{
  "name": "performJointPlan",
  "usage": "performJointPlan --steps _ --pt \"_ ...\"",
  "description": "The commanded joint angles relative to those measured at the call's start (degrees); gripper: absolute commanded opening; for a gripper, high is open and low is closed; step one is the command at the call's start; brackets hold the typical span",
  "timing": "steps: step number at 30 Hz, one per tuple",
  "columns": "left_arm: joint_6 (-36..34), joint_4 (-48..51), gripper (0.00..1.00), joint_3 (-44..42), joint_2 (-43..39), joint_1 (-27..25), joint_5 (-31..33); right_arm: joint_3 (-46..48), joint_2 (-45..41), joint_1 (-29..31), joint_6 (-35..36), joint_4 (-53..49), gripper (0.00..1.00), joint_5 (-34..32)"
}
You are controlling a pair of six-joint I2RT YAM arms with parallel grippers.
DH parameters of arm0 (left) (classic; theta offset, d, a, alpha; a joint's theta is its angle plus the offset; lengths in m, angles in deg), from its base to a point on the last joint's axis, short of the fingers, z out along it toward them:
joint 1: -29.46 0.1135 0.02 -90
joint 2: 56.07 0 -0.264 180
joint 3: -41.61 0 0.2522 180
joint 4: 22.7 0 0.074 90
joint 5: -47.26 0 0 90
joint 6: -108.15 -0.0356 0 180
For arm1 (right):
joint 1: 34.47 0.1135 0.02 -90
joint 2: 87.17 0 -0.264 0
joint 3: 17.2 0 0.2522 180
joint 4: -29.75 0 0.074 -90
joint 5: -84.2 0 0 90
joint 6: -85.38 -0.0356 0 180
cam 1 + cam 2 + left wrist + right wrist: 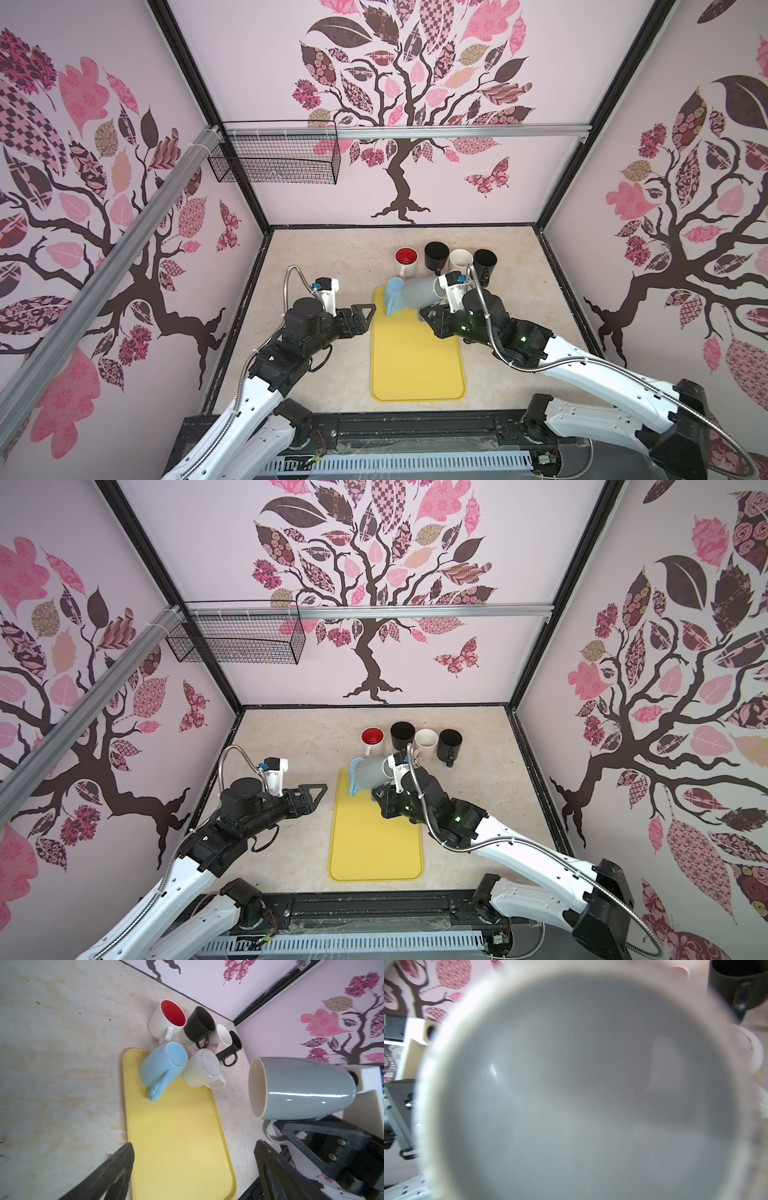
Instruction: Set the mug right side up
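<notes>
The grey mug [419, 293] [372, 774] [301, 1088] hangs on its side over the far end of the yellow tray [415, 365] [176, 1136], its cream mouth turned to the left. Its handle [270, 1136] points down, and my right gripper [424, 313] [376, 793] is shut on that handle. In the right wrist view the mug's base [581, 1084] fills the picture and hides the jaws. My left gripper [368, 316] [318, 793] [193, 1145] stands open and empty by the tray's left edge, apart from the mug.
A light blue mug [162, 1066] [392, 291] and a cream mug [204, 1070] stand upside down at the tray's far end. Behind them stand upright mugs: one red inside [406, 257], two black [436, 251] [485, 262], one cream [460, 259]. A wire basket [274, 156] hangs on the back wall.
</notes>
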Motion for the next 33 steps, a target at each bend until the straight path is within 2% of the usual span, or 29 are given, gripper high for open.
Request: performJointPlan --steps 1,5,8,16,22,27,33 --pt "5.83 -7.07 0.93 -4.67 -2.92 0.07 -6.92 -0.26 -2.28 0.06 4.26 12.74 0.00 8.06" --pt "9.16 -13.04 0.92 -8.99 -6.07 0.10 -8.71 0.83 -2.42 -1.99 -0.79 19.00 0.00 13.18" --pt "10.91 -16.52 0.92 -12.00 -7.72 0.11 -9.30 3.05 -1.37 -4.43 -4.88 27.14 0.00 21.89" --pt "18.77 -32.97 0.84 -19.74 -9.06 0.06 -11.05 5.91 2.42 -4.90 -11.20 38.05 0.00 28.30" --pt "20.27 -37.29 0.75 -18.95 -7.83 0.06 -13.18 7.35 4.36 -4.92 -14.39 42.89 0.00 30.29" --pt "21.62 -39.55 0.62 -18.89 -7.00 -0.02 -13.84 7.74 5.61 -4.95 -15.96 44.69 0.00 29.68" --pt "22.36 -40.41 0.62 -19.09 -8.13 -0.20 -13.63 7.01 9.14 -4.91 -18.84 48.68 0.00 30.21"
